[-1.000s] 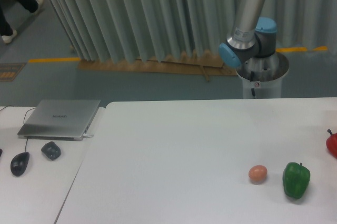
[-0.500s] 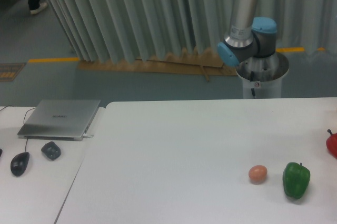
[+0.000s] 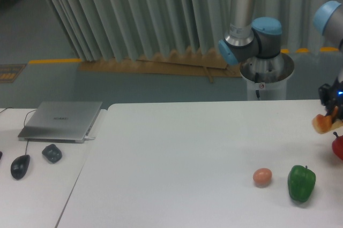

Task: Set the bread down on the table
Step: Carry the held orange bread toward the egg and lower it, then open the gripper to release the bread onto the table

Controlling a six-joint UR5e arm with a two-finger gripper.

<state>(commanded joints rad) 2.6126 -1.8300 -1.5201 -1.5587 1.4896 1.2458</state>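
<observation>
At the right edge of the view my gripper (image 3: 329, 115) hangs above the white table (image 3: 182, 147), shut on the bread (image 3: 320, 126). The bread is a small orange-golden loaf, held in the air well above the table's far right side, over a red fruit. The gripper's upper part is dark with a small blue light, and much of it is cut off by the frame edge. The arm's base (image 3: 266, 74) stands behind the table's far edge.
A tan egg (image 3: 262, 176) and a green pepper (image 3: 301, 183) sit at the front right of the table. A red fruit (image 3: 338, 146) lies at the right edge. The adjoining desk on the left holds a laptop (image 3: 61, 121), a mouse (image 3: 20, 166) and a small dark object (image 3: 52, 153).
The gripper with the bread in it has come into view at the right edge. The arm's upright link has shifted slightly left. The egg and pepper have not moved.
</observation>
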